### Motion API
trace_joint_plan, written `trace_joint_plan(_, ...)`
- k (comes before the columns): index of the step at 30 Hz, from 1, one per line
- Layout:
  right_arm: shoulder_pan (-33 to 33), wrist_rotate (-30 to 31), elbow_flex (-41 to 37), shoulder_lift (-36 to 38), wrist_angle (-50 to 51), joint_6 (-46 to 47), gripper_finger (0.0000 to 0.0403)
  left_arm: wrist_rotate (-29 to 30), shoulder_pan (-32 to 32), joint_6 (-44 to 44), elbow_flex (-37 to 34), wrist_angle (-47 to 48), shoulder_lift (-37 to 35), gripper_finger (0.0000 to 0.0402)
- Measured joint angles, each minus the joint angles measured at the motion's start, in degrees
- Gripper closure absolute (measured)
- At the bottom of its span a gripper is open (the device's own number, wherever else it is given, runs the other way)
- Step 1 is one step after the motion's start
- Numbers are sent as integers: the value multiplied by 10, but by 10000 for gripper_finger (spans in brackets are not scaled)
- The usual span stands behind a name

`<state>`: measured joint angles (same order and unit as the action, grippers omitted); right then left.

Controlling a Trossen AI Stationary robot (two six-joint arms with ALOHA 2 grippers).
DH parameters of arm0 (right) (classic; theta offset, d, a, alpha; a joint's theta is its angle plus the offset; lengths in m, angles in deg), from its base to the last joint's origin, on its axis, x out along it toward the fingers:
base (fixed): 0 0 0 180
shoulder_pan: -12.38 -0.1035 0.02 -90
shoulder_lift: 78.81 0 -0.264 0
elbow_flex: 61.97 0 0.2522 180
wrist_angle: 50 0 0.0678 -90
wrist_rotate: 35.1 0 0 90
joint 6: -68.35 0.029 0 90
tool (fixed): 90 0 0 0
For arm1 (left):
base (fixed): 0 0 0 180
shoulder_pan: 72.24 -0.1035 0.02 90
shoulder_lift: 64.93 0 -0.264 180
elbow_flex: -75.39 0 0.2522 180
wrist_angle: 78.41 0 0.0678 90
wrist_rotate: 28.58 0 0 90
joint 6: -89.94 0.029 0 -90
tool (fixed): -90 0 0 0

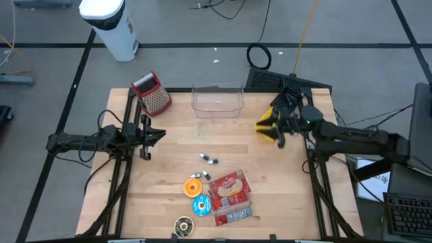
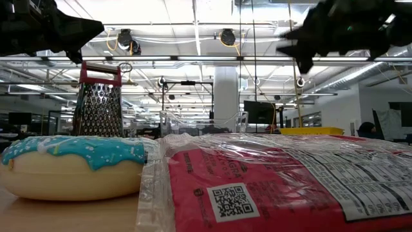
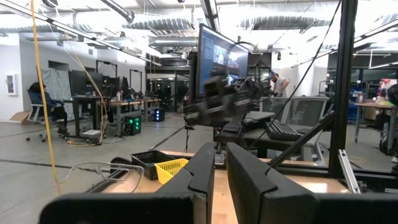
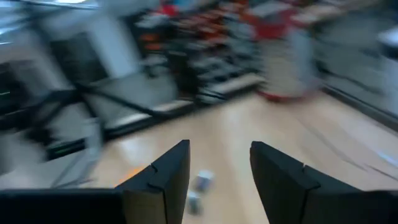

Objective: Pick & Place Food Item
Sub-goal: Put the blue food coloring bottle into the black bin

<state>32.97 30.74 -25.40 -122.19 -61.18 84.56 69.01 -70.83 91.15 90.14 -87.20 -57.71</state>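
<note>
The food items lie at the table's near middle: a red wrapped package, a blue-iced donut, an orange piece and a dark donut. The package and the blue donut fill the low view. My right gripper hangs open above the table's right side, next to a yellow basket, with nothing between its fingers. My left gripper waits shut at the table's left side, above the surface.
A clear plastic container stands at the far middle, and a red-handled grater at the far left. Four small pieces lie mid-table. A black basket sits at the far right corner. Bare wood shows around mid-table.
</note>
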Motion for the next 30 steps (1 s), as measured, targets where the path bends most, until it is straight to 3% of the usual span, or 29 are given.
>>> trace_joint_plan(6, -153, 18, 0, 8, 1, -33, 248, 0, 0, 0, 0, 0, 0, 360)
trace_joint_plan(12, -245, 16, 0, -1, 32, -41, 248, 0, 0, 0, 0, 0, 0, 360)
trace_joint_plan(24, -299, 16, 0, -2, 37, -85, 248, 0, 0, -1, 0, -18, 1, 360)
trace_joint_plan(30, -298, 18, 0, -2, 38, -65, 248, -10, 1, -123, 0, -106, 0, 360)
